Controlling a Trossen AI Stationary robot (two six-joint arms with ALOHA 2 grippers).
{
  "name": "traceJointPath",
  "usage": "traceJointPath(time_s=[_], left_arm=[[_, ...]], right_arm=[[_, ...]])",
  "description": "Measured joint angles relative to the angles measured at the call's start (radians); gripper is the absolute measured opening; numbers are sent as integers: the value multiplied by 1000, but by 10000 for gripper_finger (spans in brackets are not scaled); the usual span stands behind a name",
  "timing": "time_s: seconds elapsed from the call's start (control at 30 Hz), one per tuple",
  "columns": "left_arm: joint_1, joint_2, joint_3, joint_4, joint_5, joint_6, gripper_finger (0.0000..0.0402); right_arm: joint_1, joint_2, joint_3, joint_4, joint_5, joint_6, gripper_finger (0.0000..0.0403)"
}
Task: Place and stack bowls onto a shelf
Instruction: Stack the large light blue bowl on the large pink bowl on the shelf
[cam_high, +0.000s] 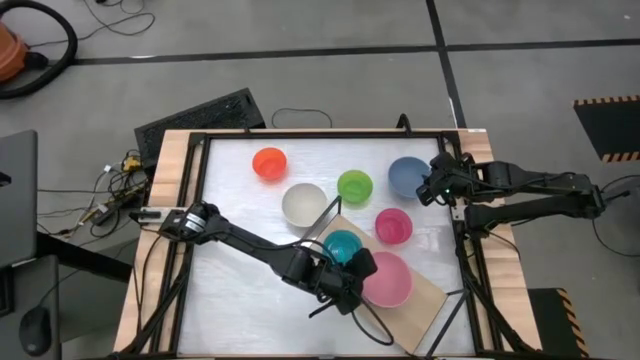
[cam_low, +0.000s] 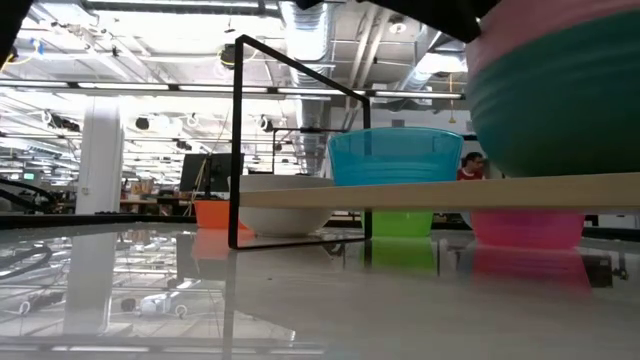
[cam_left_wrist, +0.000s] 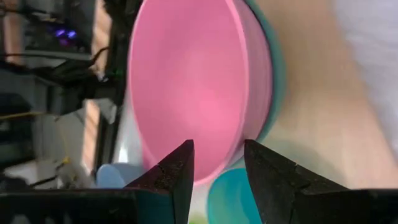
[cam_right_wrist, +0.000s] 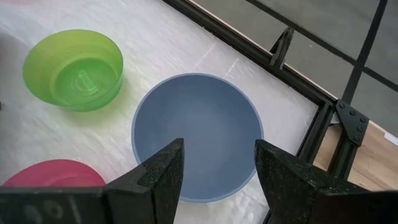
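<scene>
A pink bowl (cam_high: 388, 281) sits nested in a dark green bowl (cam_low: 560, 115) on the light-wood shelf (cam_high: 423, 296), with a cyan bowl (cam_high: 343, 245) beside it on the board. My left gripper (cam_left_wrist: 217, 146) is open at the pink bowl's near rim, one finger over its inside and one outside. Red (cam_high: 269, 162), white (cam_high: 303, 203), lime (cam_high: 354, 186), magenta (cam_high: 393, 226) and blue (cam_high: 405, 176) bowls rest on the white tabletop. My right gripper (cam_right_wrist: 217, 146) hovers open above the blue bowl (cam_right_wrist: 198, 134). My left gripper stands astride the pink bowl's rim (cam_left_wrist: 208, 177), one finger (cam_left_wrist: 180, 168) over the hollow and the other outside. Whether either finger touches the rim, I cannot tell. The pink bowl rests in the dark green one on the shelf board.
The shelf's thin black frame (cam_low: 237, 140) rises at its left end. A black metal frame (cam_high: 460, 240) borders the tabletop, with wooden edges outside it. A large black panel and cables lie beyond the far left corner. White tabletop shows at the near left (cam_high: 230, 290).
</scene>
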Motion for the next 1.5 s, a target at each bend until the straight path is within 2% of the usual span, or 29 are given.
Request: traceJointPath(time_s=[0.2,0.47,0.6,0.7,0.83,0.97,1.1,1.3,1.5], left_arm=[[-11,-2,2,38,-46,-27,128],[-4,-5,108,-29,-68,-224,128],[17,-5,200,-127,-71,-376,128],[37,-5,301,-206,-69,-485,128],[67,-96,266,-178,-79,-582,128],[97,-196,266,-199,-94,-646,128],[130,-287,266,-229,-93,-693,128],[169,-377,266,-301,-89,-726,128],[188,-411,266,-390,-88,-739,128]], right_arm=[[0,0,0,0,0,0,221],[0,0,0,4,-5,4,221],[0,37,0,32,-94,3,221],[0,111,0,35,-158,-71,221],[0,211,0,37,-197,-173,221],[0,280,0,66,-291,-218,221],[-8,324,0,84,-333,-239,221],[-57,403,0,121,-340,-283,221],[-130,479,0,203,-342,-315,221]])
